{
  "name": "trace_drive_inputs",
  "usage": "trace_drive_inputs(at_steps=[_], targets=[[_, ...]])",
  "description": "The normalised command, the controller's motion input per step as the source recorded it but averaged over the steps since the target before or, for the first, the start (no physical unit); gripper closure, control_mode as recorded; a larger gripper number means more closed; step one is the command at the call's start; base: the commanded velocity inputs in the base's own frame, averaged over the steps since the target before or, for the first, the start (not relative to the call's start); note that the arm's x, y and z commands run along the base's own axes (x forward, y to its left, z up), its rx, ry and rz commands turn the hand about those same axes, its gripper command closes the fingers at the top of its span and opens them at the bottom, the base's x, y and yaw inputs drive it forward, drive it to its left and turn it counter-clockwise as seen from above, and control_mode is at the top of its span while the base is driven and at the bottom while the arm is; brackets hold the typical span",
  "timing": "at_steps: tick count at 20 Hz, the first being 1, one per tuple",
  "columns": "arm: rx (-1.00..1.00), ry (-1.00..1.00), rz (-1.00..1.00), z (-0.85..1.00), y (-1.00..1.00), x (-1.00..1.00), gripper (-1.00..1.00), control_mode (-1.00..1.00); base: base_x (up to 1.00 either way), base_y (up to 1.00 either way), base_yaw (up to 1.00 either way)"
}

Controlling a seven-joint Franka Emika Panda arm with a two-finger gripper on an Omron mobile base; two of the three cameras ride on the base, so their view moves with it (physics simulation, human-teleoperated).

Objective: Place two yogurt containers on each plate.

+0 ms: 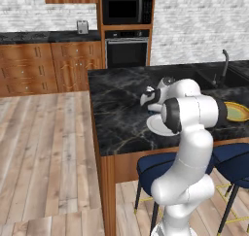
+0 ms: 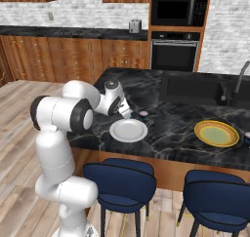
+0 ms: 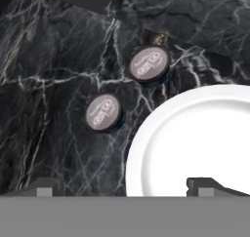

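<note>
Black marble, veined in white, runs the whole top of the bench [image 2: 166,133], and the claw [image 3: 124,186] hangs above it at the far edge of the white plate [image 3: 195,138]. From the hand view its two dark tips stand well apart, one over bare stone and the other over the plate's rim, with nothing between them; spread and empty, I'd say.

Two yogurt cups sit on the marble just off the plate's rim. The nearer cup [image 3: 103,112] lies ahead of the claw and a little toward the tip over the stone; the farther cup [image 3: 149,64] is beyond it, more nearly straight ahead. Both stand upright, dark printed lids facing up toward the camera. Being round, they have no long axis to speak of, so the claw's turn about its own line should matter little; what counts is getting centred over a lid. The two are apart from one another, and neither touches the plate.

From the right base view one cup [image 2: 143,113] shows just behind the white plate [image 2: 128,130], while the yellow plate [image 2: 217,133] lies well apart along the bench, toward the sink [image 2: 193,88].

My guess is the nearer cup gets taken first, with a short reach forward and down.
</note>
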Motion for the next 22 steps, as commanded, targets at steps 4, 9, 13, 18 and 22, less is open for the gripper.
trace_drive_inputs(at_steps=[4,9,13,18,22], targets=[[0.0,0.07,0.0,-0.11,-0.06,0.09,-1.0,-1.0,0.0,0.0,0.0],[0.0,0.1,0.0,-0.16,-0.1,0.08,-1.0,-1.0,0.0,0.0,0.0],[0.0,0.1,0.0,-0.14,-0.08,0.09,-1.0,-1.0,0.0,0.0,0.0],[0.01,0.04,0.0,-0.01,-0.01,0.25,-1.0,-1.0,0.0,0.0,0.0],[0.02,0.05,0.0,-0.07,0.0,0.28,-1.0,-1.0,0.0,0.0,0.0]])
